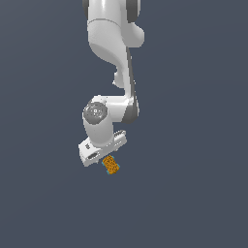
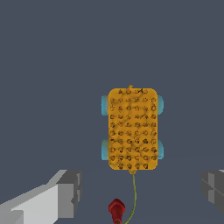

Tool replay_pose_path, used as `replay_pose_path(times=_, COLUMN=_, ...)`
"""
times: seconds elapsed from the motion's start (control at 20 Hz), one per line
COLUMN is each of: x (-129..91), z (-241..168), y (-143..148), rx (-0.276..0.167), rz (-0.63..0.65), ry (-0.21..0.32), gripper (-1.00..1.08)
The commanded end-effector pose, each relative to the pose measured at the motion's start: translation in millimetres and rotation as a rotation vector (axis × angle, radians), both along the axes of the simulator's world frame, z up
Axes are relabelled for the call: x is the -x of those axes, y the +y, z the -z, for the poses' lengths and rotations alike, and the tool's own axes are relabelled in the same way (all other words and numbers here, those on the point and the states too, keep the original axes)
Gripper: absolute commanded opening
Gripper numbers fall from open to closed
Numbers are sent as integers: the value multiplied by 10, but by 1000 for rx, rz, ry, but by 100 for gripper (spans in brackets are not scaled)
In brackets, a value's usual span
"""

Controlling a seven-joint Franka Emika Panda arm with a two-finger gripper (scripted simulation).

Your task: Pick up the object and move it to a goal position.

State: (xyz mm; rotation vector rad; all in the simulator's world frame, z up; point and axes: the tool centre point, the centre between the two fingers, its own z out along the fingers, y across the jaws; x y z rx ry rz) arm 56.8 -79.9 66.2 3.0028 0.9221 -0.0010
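Observation:
The object [image 2: 132, 129] is a small orange-yellow studded block with teal-blue bits at its edges, lying flat on the dark grey floor. In the exterior view the object [image 1: 111, 165] shows just below the white hand. My gripper [image 2: 140, 192] is open, with one grey finger [image 2: 65, 192] on one side and the other finger [image 2: 214, 188] far off on the other side. The block lies just ahead of the fingers, not between them, and is narrower than the gap. A thin olive cord runs from the block to a small dark red knob [image 2: 117, 211]. I cannot tell if that knob is the goal position.
The dark grey floor [image 1: 193, 193] spreads flat on all sides with no other objects on it. The white arm [image 1: 114, 43] reaches down from the top of the exterior view over the block.

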Motion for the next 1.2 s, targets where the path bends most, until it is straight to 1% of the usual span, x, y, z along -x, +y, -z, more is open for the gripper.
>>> replay_pose_path(times=0.0, x=-5, z=9, y=-4, rx=-1, rz=-7, ry=0, gripper=100)
replay_pose_path(times=0.3, x=1, z=97, y=-4, rx=0, rz=-3, ry=0, gripper=100)
replay_pose_path(times=0.7, x=9, z=469, y=-2, rx=0, rz=-6, ry=0, gripper=100)
replay_pose_path(times=0.95, x=-4, z=510, y=-5, rx=0, rz=-6, ry=0, gripper=100)
replay_pose_path(times=1.0, x=-4, z=510, y=-5, rx=0, rz=-6, ry=0, gripper=-100)
replay_pose_path(times=1.15, x=-4, z=510, y=-5, rx=0, rz=-6, ry=0, gripper=-100)
